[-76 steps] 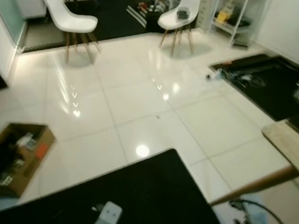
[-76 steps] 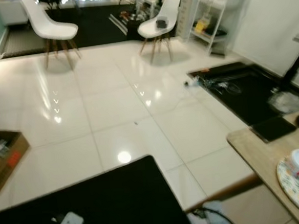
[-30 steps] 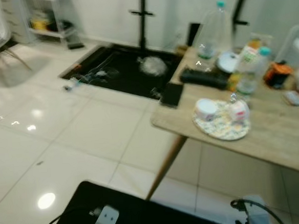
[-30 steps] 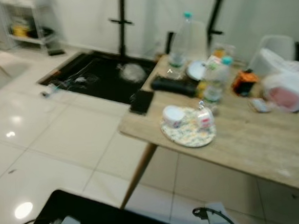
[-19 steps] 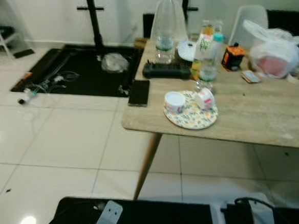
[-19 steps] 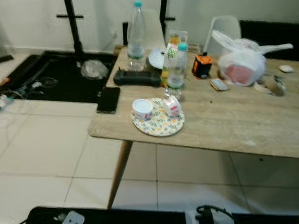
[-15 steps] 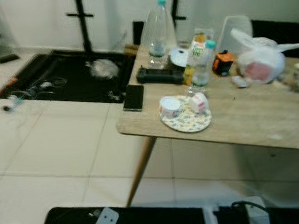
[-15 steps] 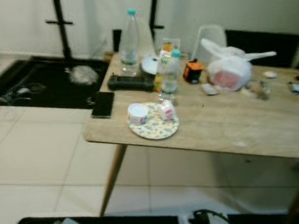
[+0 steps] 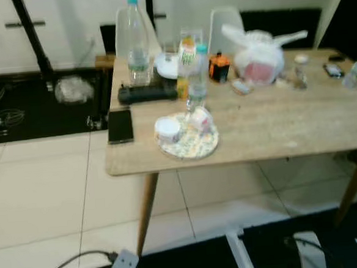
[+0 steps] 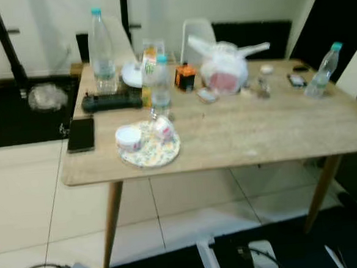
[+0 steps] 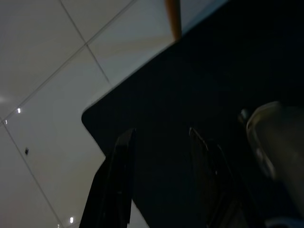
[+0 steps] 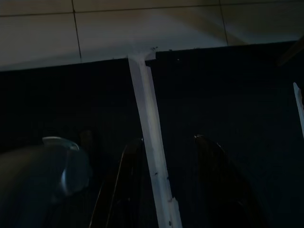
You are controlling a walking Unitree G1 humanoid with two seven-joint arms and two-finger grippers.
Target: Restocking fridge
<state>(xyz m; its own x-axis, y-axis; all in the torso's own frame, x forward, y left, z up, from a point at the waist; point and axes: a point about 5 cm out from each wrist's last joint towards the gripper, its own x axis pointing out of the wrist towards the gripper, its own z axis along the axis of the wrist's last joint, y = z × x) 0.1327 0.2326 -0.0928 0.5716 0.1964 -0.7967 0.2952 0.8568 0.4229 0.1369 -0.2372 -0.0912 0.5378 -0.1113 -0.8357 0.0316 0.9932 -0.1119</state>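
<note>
A light wooden table (image 9: 288,123) stands ahead of me. On it are a tall clear water bottle (image 9: 136,42), a smaller bottle with a green label (image 9: 196,77), a juice bottle (image 9: 186,50) and a white plastic bag (image 9: 259,58). Another small bottle (image 10: 322,72) stands at the table's far right. Near the front edge lies a floral plate (image 9: 188,147) with two small cups (image 9: 167,128). Both arms hang low. My left gripper (image 11: 160,130) is open over a black mat (image 11: 213,71) and white tiles. My right gripper (image 12: 167,138) is open over black mats split by a white strip (image 12: 147,118).
A black phone (image 9: 120,126) and a long black device (image 9: 145,93) lie at the table's left end. A black stand pole (image 9: 30,34) and a dark floor mat (image 9: 18,114) with cables are to the left. White chairs (image 10: 199,31) stand behind the table. Angled wooden legs (image 9: 145,204) reach the tiles.
The whole picture has swung right, so the camera turned: the open floor and chairs left the view and the table now sits in the middle. Things on the table have not moved.
</note>
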